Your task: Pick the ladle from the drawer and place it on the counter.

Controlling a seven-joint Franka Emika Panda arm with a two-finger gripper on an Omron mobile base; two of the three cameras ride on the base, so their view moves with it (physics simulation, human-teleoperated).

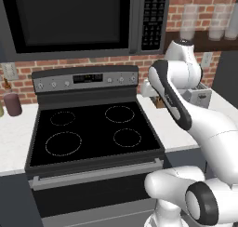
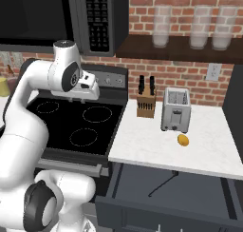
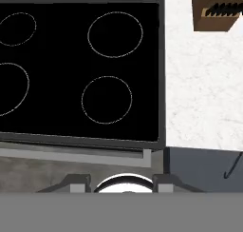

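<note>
gripper [image 2: 90, 91]: up over the stovetop, nothing between the fingers; jaw gap can't tell, tips barely poke in at 6 o'clock of the hand view
ladle [image 2: 163, 184]: thin dark rod in the open drawer, angled, bowl end hard to make out; in hand view only a sliver at 4 o'clock, cut by the edge
drawer [image 2: 166, 190]: pulled out under the counter, front cut off at the frame bottom
counter [image 2: 142, 145]: white slab at 3 o'clock of the stovetop
stovetop [image 2: 80, 124]: black glass, four rings, partly hidden by the arm
toaster [image 2: 176, 110]: on counter, near the back wall
knife block [image 2: 145, 102]: at 9 o'clock of the toaster
small yellow item [image 2: 183, 140]: at 6 o'clock of the toaster, too small to identify
microwave [image 1: 74, 19]: above stove, top cropped
</note>
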